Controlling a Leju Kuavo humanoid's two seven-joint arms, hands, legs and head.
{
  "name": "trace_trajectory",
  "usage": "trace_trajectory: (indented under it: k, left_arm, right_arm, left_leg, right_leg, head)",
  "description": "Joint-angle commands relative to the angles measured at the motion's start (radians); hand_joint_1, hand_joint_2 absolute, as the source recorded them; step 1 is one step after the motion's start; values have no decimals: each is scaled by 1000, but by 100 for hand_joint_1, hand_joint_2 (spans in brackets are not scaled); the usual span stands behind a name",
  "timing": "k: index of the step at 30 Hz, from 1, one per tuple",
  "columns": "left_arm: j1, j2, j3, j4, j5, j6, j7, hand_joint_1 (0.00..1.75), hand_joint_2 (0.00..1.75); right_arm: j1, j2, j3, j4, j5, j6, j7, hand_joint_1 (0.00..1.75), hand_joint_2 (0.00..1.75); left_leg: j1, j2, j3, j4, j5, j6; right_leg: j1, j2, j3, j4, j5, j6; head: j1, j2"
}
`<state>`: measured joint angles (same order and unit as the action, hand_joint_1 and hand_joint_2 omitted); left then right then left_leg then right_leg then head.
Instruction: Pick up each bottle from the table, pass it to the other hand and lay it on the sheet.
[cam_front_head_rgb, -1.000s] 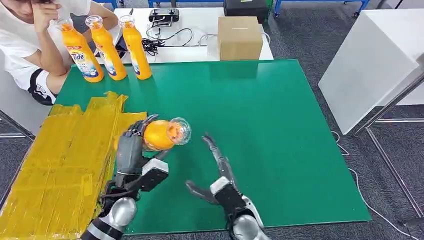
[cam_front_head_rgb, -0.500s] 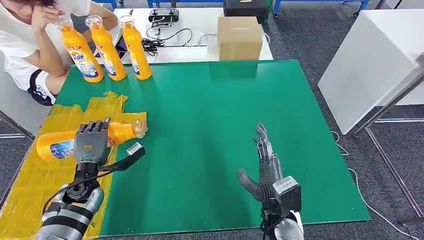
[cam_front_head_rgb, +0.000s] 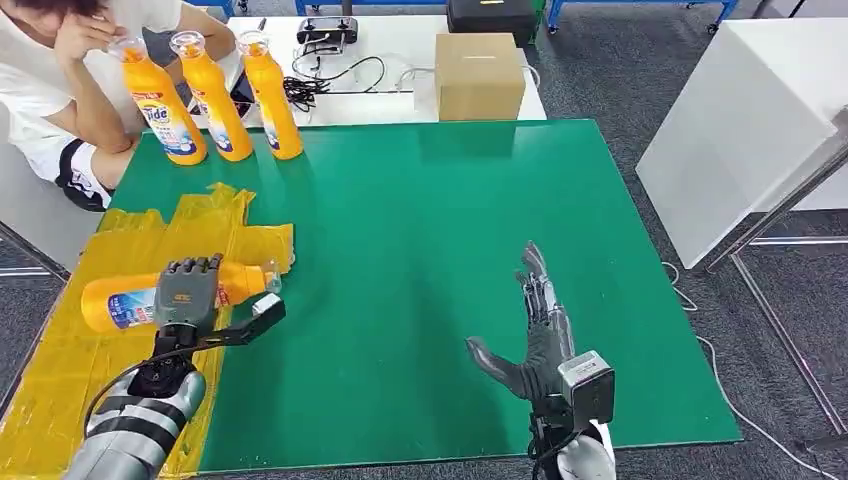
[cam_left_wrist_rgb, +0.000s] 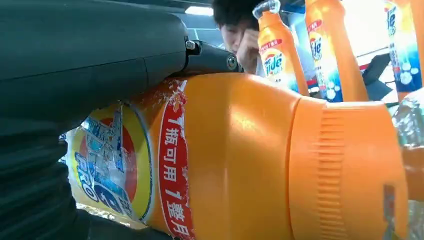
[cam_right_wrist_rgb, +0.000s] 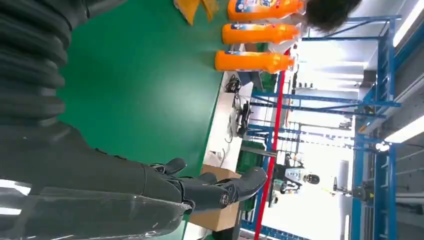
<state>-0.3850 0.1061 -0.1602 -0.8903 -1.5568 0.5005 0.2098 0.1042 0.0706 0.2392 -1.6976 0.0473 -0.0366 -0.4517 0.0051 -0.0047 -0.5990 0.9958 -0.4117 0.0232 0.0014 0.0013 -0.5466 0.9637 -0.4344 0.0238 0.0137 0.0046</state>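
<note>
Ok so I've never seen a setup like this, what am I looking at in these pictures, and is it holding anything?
This is a humanoid robot at a green table. One picture looks down from its head; the other two come from cameras at its wrists, so they appear turned. Its left hand grips an orange detergent bottle lying on its side on the yellow sheet; the left wrist view shows that bottle close up. Its right hand is open above the table, holding nothing. Three more bottles stand at the far edge, beside a seated person.
</note>
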Motion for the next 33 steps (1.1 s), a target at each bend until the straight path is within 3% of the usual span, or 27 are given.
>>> trace_trajectory:
  k: [1,10,16,18,29,33]
  left_arm:
    - [-63,-69,19,200,155,19,-121,0,175]
    - [-44,-92,29,210,286,124,-215,0,175]
    - [58,-122,41,-44,472,198,-345,0,175]
    - [124,-163,87,-193,509,198,-427,0,175]
    - [133,-165,84,-204,504,198,-422,0,175]
    - [221,-315,231,-461,588,198,-689,0,175]
  right_arm:
    - [-12,-4,-20,28,6,-4,16,0,175]
    - [-35,-10,15,60,39,-23,28,0,175]
    - [-6,-16,21,49,49,-48,20,0,175]
    - [14,-18,23,33,53,-60,16,0,175]
    - [21,-20,25,26,55,-62,14,0,175]
    - [43,-23,31,1,73,-113,5,0,175]
  left_leg:
    - [0,-2,5,-1,-1,0]
    - [0,0,5,-1,-1,-1]
    - [0,0,5,-1,-3,0]
    - [0,0,3,0,-2,0]
    - [1,1,5,0,-3,-1]
    - [0,-1,1,1,-2,0]
  right_leg:
    - [0,-2,6,-2,-2,1]
    - [0,0,6,-2,-1,0]
    - [0,0,6,-2,-2,1]
    - [0,0,5,-1,-2,1]
    - [1,0,6,-1,-2,0]
    - [0,0,2,0,-1,1]
  head:
    - [0,0]
    - [0,0]
    - [0,0]
    - [0,0]
    - [0,0]
    - [0,0]
